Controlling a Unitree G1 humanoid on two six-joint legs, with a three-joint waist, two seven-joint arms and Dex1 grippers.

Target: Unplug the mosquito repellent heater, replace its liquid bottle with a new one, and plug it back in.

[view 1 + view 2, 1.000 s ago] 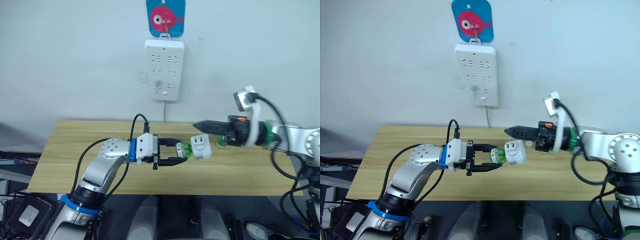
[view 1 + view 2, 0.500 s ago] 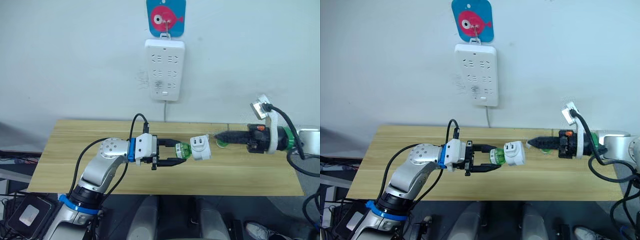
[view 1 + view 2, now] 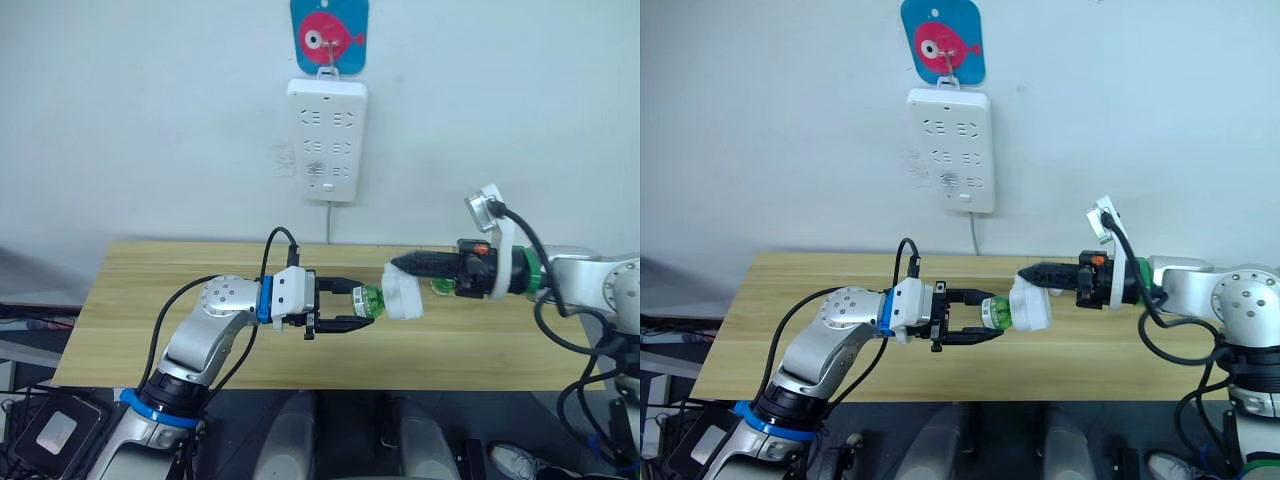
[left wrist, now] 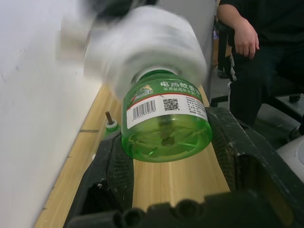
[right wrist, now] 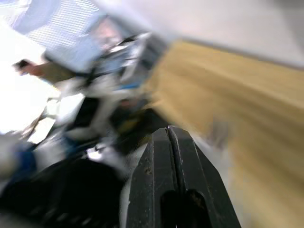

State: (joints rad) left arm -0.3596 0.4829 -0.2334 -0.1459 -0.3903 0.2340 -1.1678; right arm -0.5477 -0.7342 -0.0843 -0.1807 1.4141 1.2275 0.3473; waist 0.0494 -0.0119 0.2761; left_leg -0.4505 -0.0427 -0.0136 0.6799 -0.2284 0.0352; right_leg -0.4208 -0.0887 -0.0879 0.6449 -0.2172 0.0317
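Head views: the mosquito repellent heater point(image 3: 402, 297) is unplugged, over the table point(image 3: 150, 290) at 5 o'clock from the power strip point(image 3: 326, 140). Left gripper point(image 3: 345, 304) fingers clamp its green bottle point(image 3: 371, 299).

Left wrist view: bottle attached.

Right wrist view: right gripper point(image 5: 170, 137) fingers pressed together, empty. Replugging remains.

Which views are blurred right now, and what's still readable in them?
Right wrist view: heavy motion smear over the background, while the shut fingers stay sharp. Left wrist view: the white heater is blurred, but the green bottle with its barcode label is crisp between the left gripper's fingers. Both eye views: evenly lit and sharp, with the power strip legible.
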